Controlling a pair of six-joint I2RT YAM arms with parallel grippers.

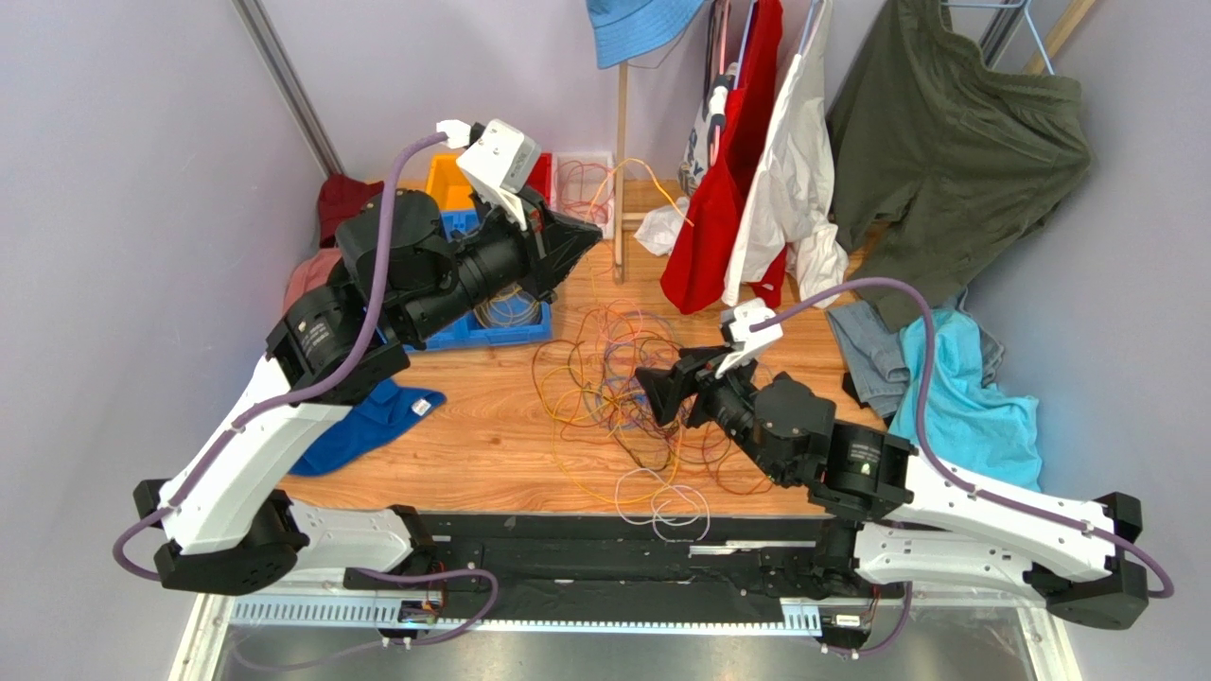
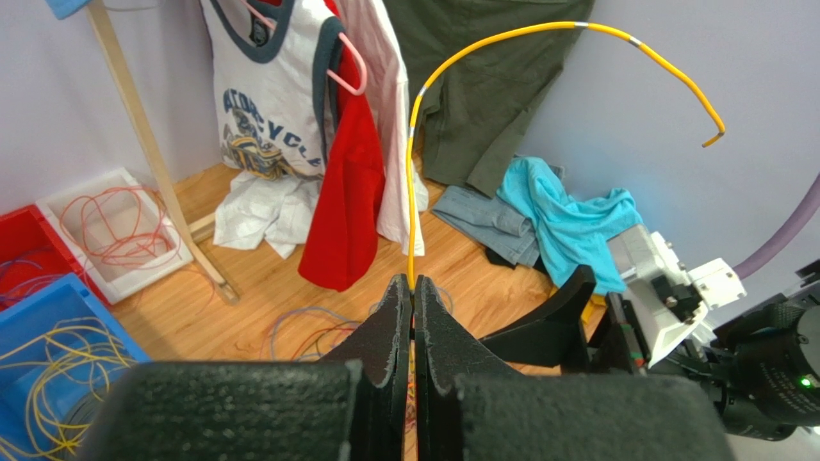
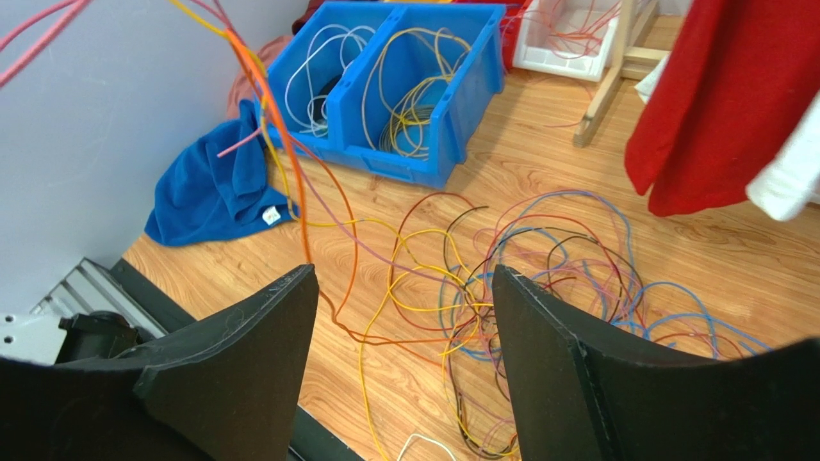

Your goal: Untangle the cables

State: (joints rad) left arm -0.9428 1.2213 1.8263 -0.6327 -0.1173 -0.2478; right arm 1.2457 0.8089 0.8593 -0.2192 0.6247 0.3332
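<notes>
Left fingers [image 2: 397,322] are pinched tight on one yellow cable [image 2: 500,36], up beside the blue bin [image 3: 366,158]. Right fingers [image 3: 255,355] gape empty over the other cables [image 3: 481,279], tangled on the table [image 3: 693,288] beside that bin. I'd draw yellow out slowly, watching for snags.

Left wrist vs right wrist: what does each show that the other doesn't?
Left wrist only: the left gripper shut on a yellow cable that arcs upward, and a teal shirt by the wall.
Right wrist only: a blue cloth beside the bin, and the full spread of the tangled cables on the table.
Both: the blue bin holding cables, the red garment, and the open right gripper.
</notes>
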